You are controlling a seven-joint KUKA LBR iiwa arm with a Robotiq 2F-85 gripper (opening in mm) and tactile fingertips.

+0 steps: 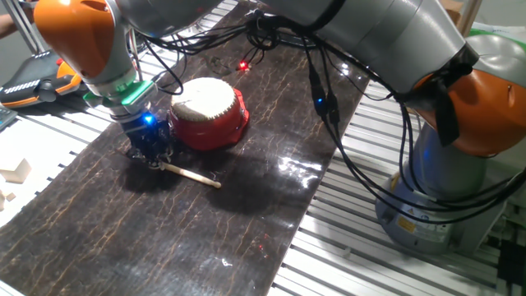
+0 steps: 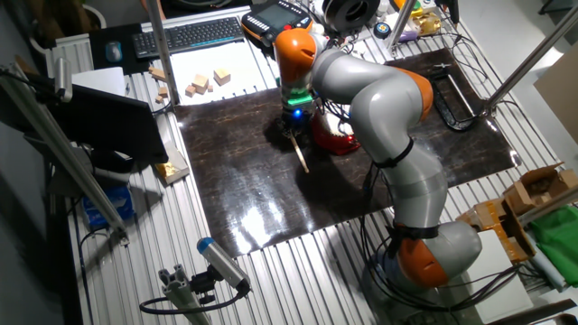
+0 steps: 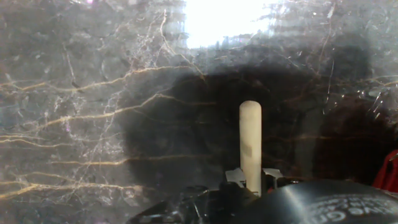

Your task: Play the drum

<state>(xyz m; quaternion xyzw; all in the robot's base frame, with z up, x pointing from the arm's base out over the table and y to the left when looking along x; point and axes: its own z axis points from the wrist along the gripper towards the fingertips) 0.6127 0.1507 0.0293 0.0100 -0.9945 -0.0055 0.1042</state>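
The drum (image 1: 209, 111) has a red squat body and a cream skin top. It stands on the dark marbled mat (image 1: 205, 238), also in the other fixed view (image 2: 336, 135); its red edge shows at the right of the hand view (image 3: 388, 174). A pale wooden drumstick (image 1: 193, 174) lies flat on the mat in front of the drum. My gripper (image 1: 153, 158) is down at the mat, just left of the drum. Its fingers close on the stick's near end (image 3: 250, 137). The stick (image 2: 300, 155) points away from the gripper.
Wooden blocks (image 1: 16, 173) lie on the slatted table left of the mat, also in the other fixed view (image 2: 206, 83). A teach pendant (image 1: 33, 78) lies behind the arm. Black cables (image 1: 320, 90) hang over the mat's right side. The robot base (image 1: 444, 189) stands at the right.
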